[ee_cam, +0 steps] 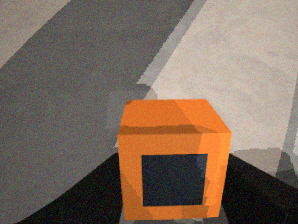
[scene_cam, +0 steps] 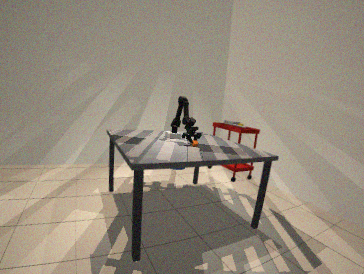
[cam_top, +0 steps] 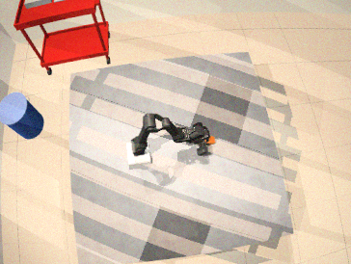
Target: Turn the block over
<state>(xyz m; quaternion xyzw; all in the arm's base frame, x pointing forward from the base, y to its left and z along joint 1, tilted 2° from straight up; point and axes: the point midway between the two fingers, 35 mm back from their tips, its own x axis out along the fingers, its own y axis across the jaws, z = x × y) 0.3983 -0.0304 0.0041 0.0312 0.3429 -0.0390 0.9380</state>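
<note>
Tool (cam_top: 208,143) clenched on the orange block (ee_cam: 173,159), right of centre in the top view. Block fills the wrist view's lower centre, dark marked face toward the camera, apparently held above the striped desk (cam_top: 121,96) to allow rotation before set-down.

Pincer (cam_top: 208,143) clamped on block (ee_cam: 173,160)

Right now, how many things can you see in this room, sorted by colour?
Orange: 1, the block in the hand
Red: 1, the cart
Blue: 1, the cylinder
Black: 1, the arm
Grey striped: 1, the table
Total: 5
</note>
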